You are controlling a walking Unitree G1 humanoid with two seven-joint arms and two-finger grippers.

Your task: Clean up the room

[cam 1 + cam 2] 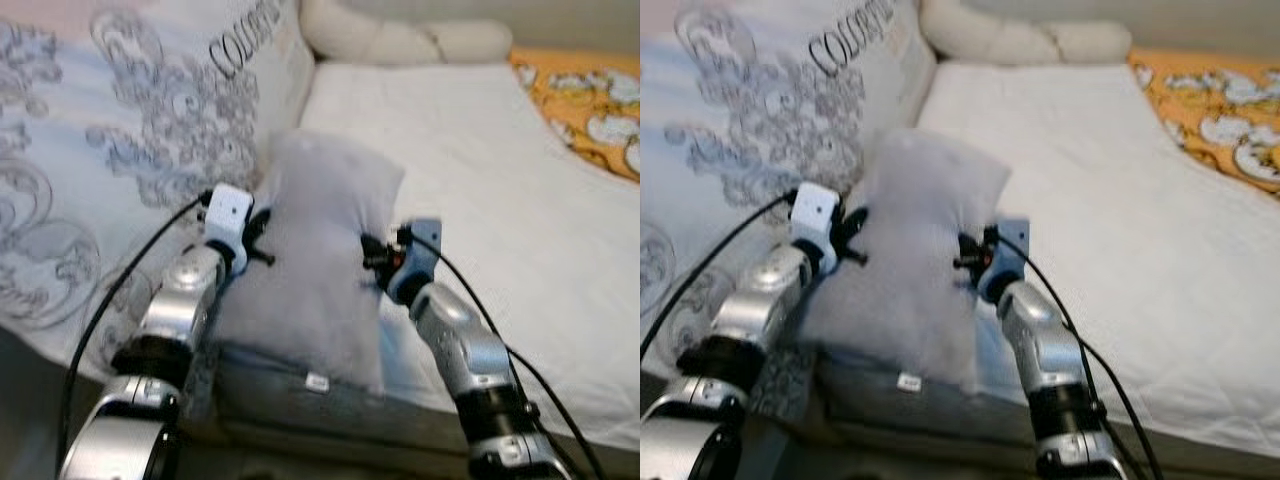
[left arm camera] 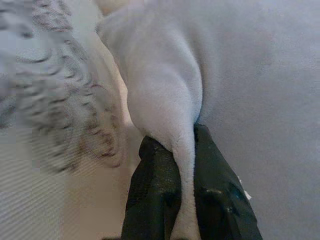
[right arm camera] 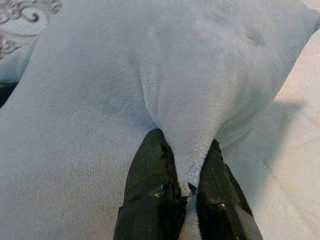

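Both my grippers pinch the grey pillow [image 1: 320,270] over the bed [image 1: 480,200]: left gripper [image 2: 182,195], right gripper [image 3: 187,200]. Wrist views show fabric folds clamped; eye views show the patterned pillow [image 1: 120,150].

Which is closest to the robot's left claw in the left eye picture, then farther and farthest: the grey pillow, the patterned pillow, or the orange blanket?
1. Grey pillow: pinched in the left claw.
2. Patterned pillow: just behind it, on the left.
3. Orange blanket: far right corner of the bed.
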